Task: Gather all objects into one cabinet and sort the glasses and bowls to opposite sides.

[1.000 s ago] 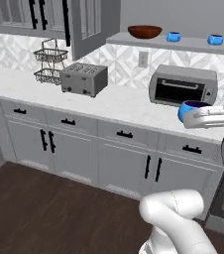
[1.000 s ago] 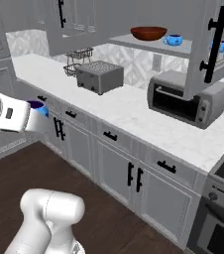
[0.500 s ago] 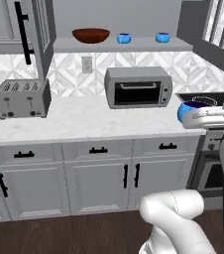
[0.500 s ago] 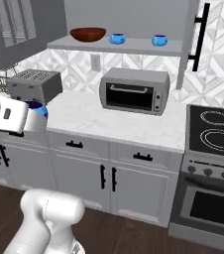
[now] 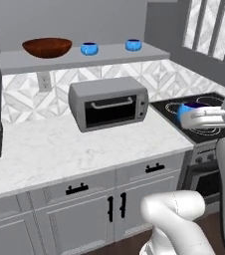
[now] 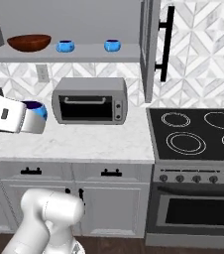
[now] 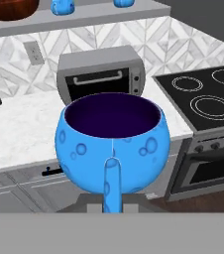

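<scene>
The end effector (image 7: pixel 112 206) is closed on a blue cup (image 7: pixel 112 141), which it carries upright with the dark inside facing up; in the hand view the cup hangs in front of the worktop (image 5: pixel 74 149), and in the left base view the same cup (image 5: pixel 188 110) sits at the tip of the white hand, out in front of the worktop. On the grey shelf floor of the cabinet (image 5: pixel 84 59), above the toaster oven (image 5: pixel 109 102), the brown wooden bowl (image 5: pixel 47 47) stands toward the left end, and two more blue cups stand to its right: one (image 5: pixel 89 48) near the middle and one (image 5: pixel 133 45) nearer the right end. So I judge the step in hand is the transport of a third cup to this cabinet, where the other objects are already gathered. The next move, I think, calls for raising the cup to the height of the shelf floor and bringing it in on the right part, beside the two cups and well apart from the bowl, so that glasses and bowl keep opposite sides. The hand must come in level and avoid the open cabinet door (image 6: pixel 148 49) at the right edge of the shelf.
</scene>
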You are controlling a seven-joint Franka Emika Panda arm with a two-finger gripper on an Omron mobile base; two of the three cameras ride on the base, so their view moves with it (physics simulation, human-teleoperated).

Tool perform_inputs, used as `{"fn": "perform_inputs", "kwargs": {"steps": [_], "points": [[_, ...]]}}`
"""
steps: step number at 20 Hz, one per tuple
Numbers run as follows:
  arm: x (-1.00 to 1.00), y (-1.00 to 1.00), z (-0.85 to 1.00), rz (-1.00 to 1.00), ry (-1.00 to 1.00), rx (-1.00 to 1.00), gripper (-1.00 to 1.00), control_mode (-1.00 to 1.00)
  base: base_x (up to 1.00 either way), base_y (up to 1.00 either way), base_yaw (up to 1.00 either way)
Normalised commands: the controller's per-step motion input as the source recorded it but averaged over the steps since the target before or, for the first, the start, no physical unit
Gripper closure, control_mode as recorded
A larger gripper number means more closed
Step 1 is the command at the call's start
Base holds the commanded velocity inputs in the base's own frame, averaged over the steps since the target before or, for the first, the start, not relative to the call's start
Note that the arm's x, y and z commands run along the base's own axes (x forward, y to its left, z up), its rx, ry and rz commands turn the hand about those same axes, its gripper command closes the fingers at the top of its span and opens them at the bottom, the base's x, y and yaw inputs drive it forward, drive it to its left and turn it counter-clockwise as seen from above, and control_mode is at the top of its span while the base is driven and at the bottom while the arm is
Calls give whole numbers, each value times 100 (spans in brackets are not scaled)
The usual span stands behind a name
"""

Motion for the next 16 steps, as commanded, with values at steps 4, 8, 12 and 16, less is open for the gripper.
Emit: {"fn": "perform_inputs", "kwargs": {"steps": [4,8,12,16], "points": [[0,0,0,0,0,0,100,100,69,0,-19],[0,0,0,0,0,0,100,100,52,0,-2],[0,0,0,0,0,0,100,100,30,0,12],[0,0,0,0,0,0,100,100,28,-9,29]]}}
